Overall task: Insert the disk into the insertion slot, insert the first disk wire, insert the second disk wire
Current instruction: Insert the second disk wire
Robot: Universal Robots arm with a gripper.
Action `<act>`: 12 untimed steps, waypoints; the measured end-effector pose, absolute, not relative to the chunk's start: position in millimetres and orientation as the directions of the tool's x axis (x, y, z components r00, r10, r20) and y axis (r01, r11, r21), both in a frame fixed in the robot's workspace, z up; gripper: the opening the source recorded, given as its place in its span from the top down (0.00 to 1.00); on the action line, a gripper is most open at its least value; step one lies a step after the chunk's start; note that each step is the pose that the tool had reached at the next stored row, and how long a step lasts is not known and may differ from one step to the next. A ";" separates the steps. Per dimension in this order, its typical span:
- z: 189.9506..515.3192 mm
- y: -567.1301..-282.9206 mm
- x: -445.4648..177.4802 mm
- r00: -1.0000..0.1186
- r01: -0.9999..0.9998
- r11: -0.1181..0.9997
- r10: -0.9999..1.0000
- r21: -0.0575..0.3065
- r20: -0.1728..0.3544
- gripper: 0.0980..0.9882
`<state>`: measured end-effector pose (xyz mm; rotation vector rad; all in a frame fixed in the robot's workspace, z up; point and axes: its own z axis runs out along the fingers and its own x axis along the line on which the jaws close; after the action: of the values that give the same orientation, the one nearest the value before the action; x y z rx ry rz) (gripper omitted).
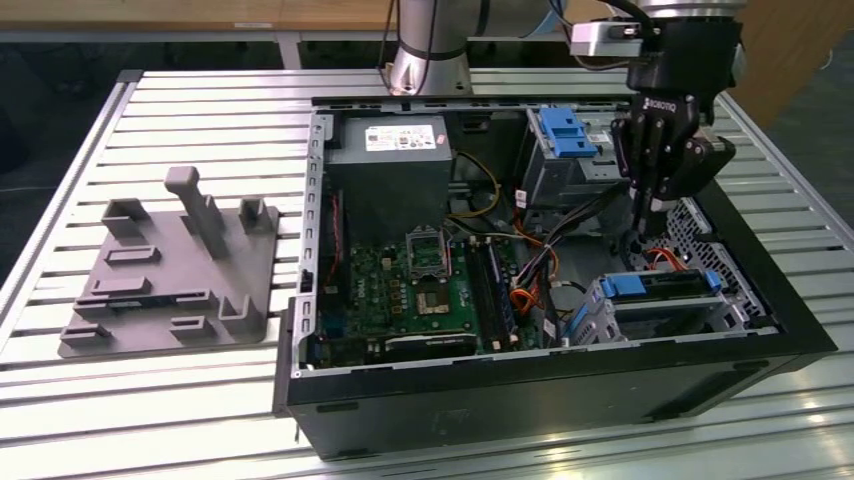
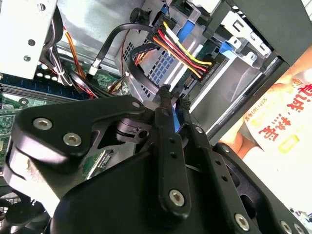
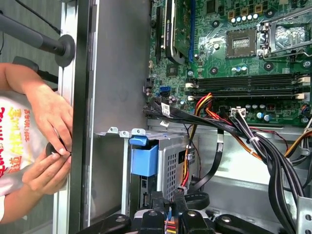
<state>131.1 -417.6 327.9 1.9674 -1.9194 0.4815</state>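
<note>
In the exterior view, you have a slatted metal table [image 1: 200, 110]. At the exterior view's left, a grey plastic fixture [image 1: 167, 275] with upright posts lies flat on it. Just beside it, toward the middle, an open black computer case [image 1: 534, 385] rests on the table. Inside the case, nearest the fixture, a grey power supply [image 1: 387, 175] sits above a green motherboard [image 1: 407, 290].

Further toward the exterior view's right stands a taller grey cage [image 1: 567, 160] with a blue latch on top. Beside it, your black gripper [image 1: 642, 232] hangs tip-down inside the case, among loose cables. Its jaws are clenched.

Just below the gripper, the disk [image 1: 661, 284] already lies inside the insertion slot [image 1: 681, 315], its blue handle end facing the motherboard.

In the second wrist view, a bundle of red, yellow and orange wires [image 2: 180, 48] runs just ahead of the gripper [image 2: 173, 100].

In the first wrist view, a person's hands [image 3: 48, 122] are held together outside the case wall, well apart from the gripper [image 3: 168, 204].
</note>
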 end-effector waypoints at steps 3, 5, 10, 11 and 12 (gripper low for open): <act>327.4 -417.6 131.1 0.025 -1.000 -0.022 -0.881 0.012 0.473 0.89; 327.3 -417.6 131.0 0.026 -1.000 -0.022 -0.881 0.012 0.473 0.89; 327.3 -417.6 131.1 0.026 -1.000 -0.022 -0.881 0.012 0.473 0.89; 327.2 -417.6 131.0 0.026 -1.000 -0.023 -0.880 0.013 0.474 0.89; 327.1 -417.5 131.1 0.026 -1.000 -0.023 -0.879 0.013 0.476 0.89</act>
<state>131.1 -417.5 327.1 1.9667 -1.9159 0.4846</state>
